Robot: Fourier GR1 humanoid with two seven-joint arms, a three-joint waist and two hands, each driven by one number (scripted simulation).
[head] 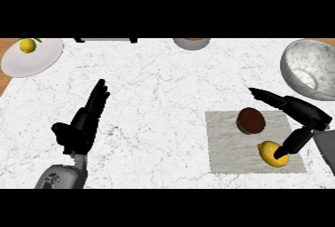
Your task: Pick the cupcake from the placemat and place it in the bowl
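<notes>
A brown cupcake (251, 120) sits on the grey placemat (229, 150) at the right of the counter. A yellow lemon (271, 154) lies on the placemat's lower right part. My right hand (300, 113) hovers over the placemat's right edge, open, fingers stretched toward the upper left above the cupcake and thumb pointing down at the lemon. It is just right of the cupcake and holds nothing. The grey marbled bowl (314, 66) stands at the far right, beyond the hand. My left hand (82, 124) rests open at the left, fingers up.
A white plate (36, 60) with a lemon (27, 45) sits at the top left corner. A small grey dish (192, 43) and a dark-handled object (104, 40) lie along the far edge. The wooden counter edge shows at far left.
</notes>
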